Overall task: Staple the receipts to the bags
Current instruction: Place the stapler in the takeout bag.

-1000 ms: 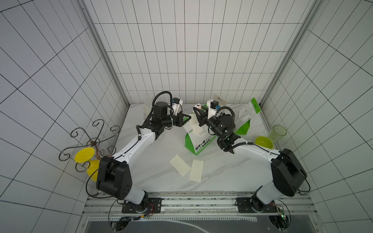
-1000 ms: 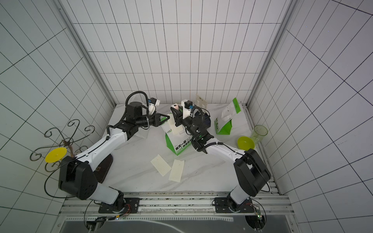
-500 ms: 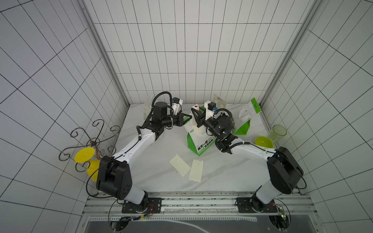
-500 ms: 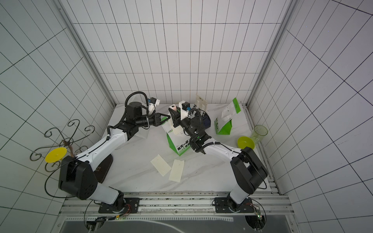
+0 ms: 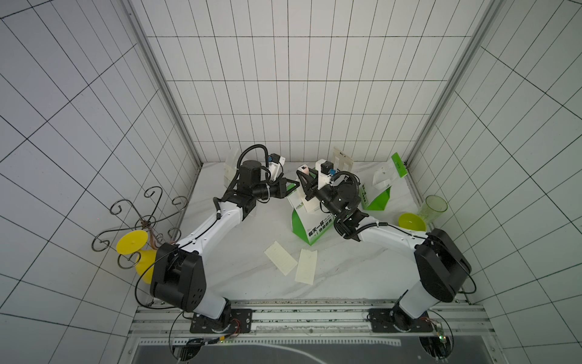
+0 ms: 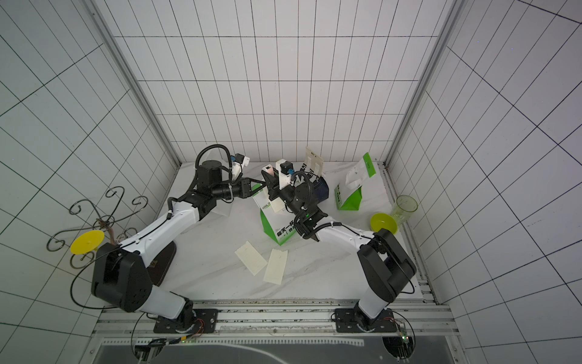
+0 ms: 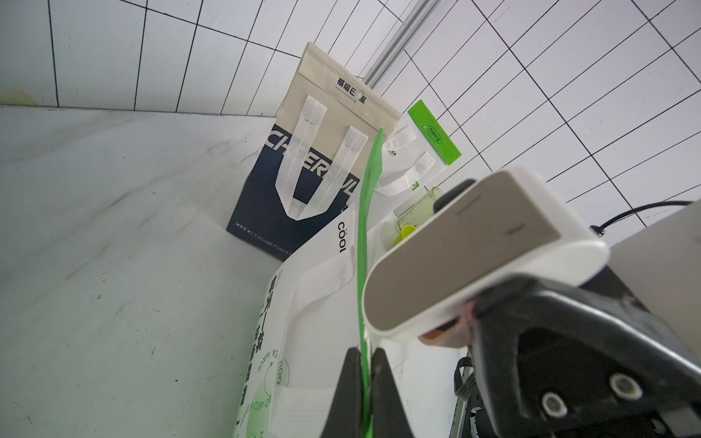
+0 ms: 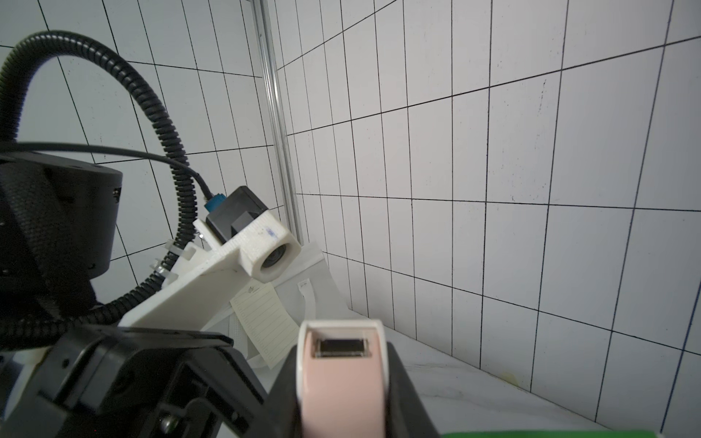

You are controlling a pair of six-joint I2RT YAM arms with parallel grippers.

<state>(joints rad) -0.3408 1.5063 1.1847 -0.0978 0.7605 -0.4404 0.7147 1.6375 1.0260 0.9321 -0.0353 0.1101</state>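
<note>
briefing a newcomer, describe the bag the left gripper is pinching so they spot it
On the marble table, between the two arms, stands a green-and-white bag; the left gripper pinches its green top flap. The other green bag stands free near the right wall.

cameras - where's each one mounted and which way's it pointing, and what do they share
Top views: overhead, looking down on the table; left arm and right arm show whole in both.
Left wrist: on the left arm, looking along the left hand, shut on the edge of the green-and-white bag; navy bag beyond.
Right wrist: on the right arm, looking over the right hand and its stapler at the camera on the left arm and the white bag bearing a receipt.
Shared: the stapler shows in both wrist views.
</note>
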